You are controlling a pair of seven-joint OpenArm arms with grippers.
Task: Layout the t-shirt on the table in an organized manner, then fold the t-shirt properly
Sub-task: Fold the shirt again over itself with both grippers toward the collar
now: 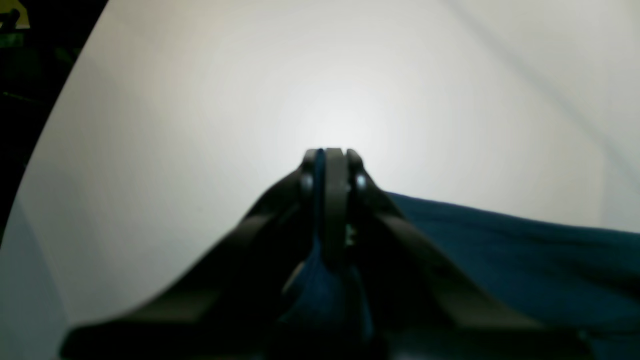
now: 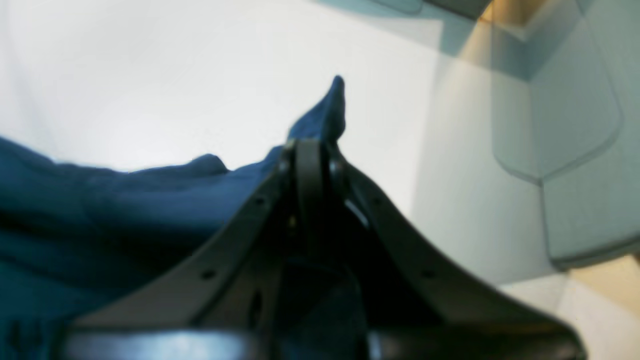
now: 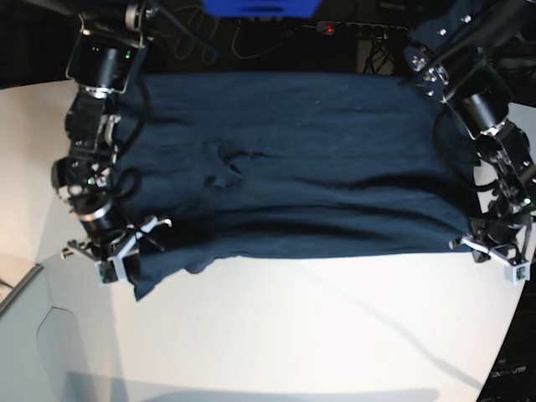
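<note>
Base view, near edge first: bare white surface [image 3: 293,335] fills the lower half of the frame, with a pale grey corner piece [image 3: 33,335] at lower left. Just above that runs the near hem of the shirt [image 3: 293,167], a dark navy sheet stretched wide across the middle of the frame from left to right.

Both hem corners are pinched. At lower left of the cloth, the right fingers [image 3: 126,251] are closed tight on the shirt's corner, and a small flap of fabric hangs below them. Over at the right edge, the left fingers [image 3: 490,247] are closed tight on the opposite corner.

The right wrist view confirms it: fingers [image 2: 310,150] pressed together, a pointed tip of shirt [image 2: 100,210] poking up past them, cloth spreading off to the left over the surface [image 2: 200,75]. Left wrist view, same story: fingers [image 1: 330,160] shut with a sliver of blue between them, shirt [image 1: 500,250] trailing off to the right over the surface [image 1: 250,100], though that picture is soft.

Further back, the cloth shows a puckered wrinkle left of centre, possibly the neck. The far edge lies along the top of the frame, between the two arm bases.
</note>
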